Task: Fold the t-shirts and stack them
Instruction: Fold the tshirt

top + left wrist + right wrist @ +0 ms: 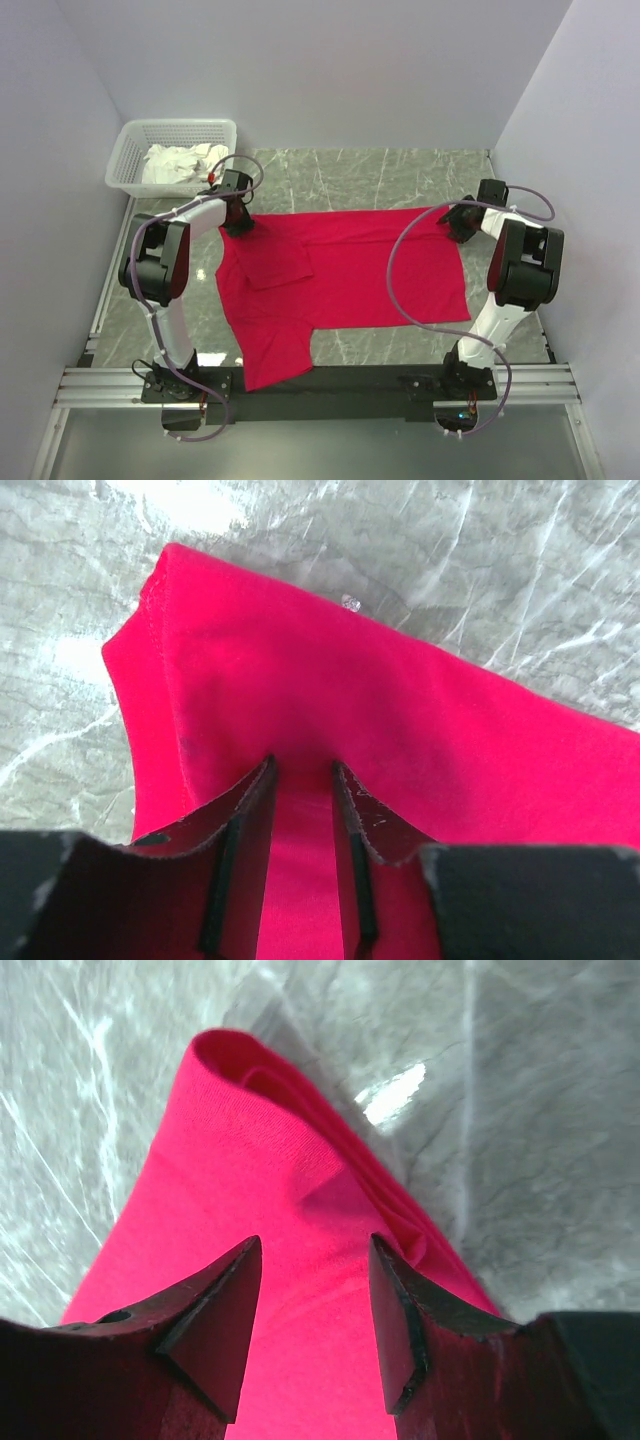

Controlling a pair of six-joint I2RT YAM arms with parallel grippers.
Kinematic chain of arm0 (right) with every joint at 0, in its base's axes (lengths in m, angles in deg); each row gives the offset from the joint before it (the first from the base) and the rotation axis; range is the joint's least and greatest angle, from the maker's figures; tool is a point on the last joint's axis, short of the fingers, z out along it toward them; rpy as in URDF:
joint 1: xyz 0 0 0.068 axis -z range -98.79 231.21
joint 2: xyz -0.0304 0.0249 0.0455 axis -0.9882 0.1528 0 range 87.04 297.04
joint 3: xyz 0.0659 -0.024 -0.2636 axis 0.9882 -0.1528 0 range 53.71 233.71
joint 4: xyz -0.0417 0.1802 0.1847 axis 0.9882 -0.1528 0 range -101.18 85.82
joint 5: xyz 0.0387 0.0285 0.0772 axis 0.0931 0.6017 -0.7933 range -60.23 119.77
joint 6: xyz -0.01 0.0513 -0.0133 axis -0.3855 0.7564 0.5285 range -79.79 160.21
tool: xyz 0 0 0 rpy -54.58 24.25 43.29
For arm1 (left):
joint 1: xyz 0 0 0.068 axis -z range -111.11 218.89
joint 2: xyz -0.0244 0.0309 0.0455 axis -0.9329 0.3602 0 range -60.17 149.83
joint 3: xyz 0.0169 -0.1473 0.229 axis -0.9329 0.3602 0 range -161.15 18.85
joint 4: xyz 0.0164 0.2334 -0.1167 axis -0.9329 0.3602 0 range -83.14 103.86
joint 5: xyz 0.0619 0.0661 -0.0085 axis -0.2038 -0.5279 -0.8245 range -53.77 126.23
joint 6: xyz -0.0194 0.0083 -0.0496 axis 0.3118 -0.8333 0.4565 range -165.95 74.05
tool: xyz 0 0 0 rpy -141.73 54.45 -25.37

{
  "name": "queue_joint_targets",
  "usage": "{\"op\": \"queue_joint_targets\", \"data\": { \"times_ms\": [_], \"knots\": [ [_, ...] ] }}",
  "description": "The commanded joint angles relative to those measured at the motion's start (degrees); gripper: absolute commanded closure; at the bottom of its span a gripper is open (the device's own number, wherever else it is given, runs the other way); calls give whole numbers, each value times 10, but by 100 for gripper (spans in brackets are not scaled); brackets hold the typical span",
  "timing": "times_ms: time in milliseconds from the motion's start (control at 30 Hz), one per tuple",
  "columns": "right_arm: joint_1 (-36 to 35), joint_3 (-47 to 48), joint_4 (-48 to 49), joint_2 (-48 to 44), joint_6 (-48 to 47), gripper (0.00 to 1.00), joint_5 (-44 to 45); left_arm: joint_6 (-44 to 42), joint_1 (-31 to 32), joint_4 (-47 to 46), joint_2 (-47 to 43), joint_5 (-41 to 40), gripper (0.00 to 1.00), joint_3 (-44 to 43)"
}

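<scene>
A bright red t-shirt (pixel 350 270) lies spread flat across the marble table, one sleeve folded in over its left part. My left gripper (pixel 237 222) sits on the shirt's far left corner. In the left wrist view the shirt (pixel 350 670) fills the gap between the fingertips, and the left gripper (pixel 302 767) is narrowed but still parted. My right gripper (pixel 452 218) rests on the far right corner. In the right wrist view the right gripper (pixel 315 1245) stands open, its tips pressed onto the shirt (pixel 230 1160) beside a rolled hem.
A white lattice basket (pixel 128 160) holding white cloth (pixel 182 162) stands at the back left, just behind the left arm. The shirt's near sleeve (pixel 268 362) reaches the black rail (pixel 340 382) at the table's front. Walls close in on three sides.
</scene>
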State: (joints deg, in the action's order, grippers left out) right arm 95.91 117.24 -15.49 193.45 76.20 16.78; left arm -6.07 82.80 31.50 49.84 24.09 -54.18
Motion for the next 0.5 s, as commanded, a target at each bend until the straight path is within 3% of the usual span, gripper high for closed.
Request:
{"op": "queue_joint_targets", "data": {
  "times_ms": [0, 233, 333, 467],
  "knots": [
    [16, 26, -36, 20, 17, 46, 16, 13, -2, -15, -2, 20, 65, 21],
    [49, 40, -71, -1, 22, 45, 112, 42, 15, -34, -22, 53, 63, 34],
    [48, 26, -33, -33, -7, 46, 100, 47, 26, -33, -24, 56, 59, 23],
    [31, 12, 60, -59, -35, 51, 13, 53, 26, -39, -28, 48, 59, 12]
  ]
}}
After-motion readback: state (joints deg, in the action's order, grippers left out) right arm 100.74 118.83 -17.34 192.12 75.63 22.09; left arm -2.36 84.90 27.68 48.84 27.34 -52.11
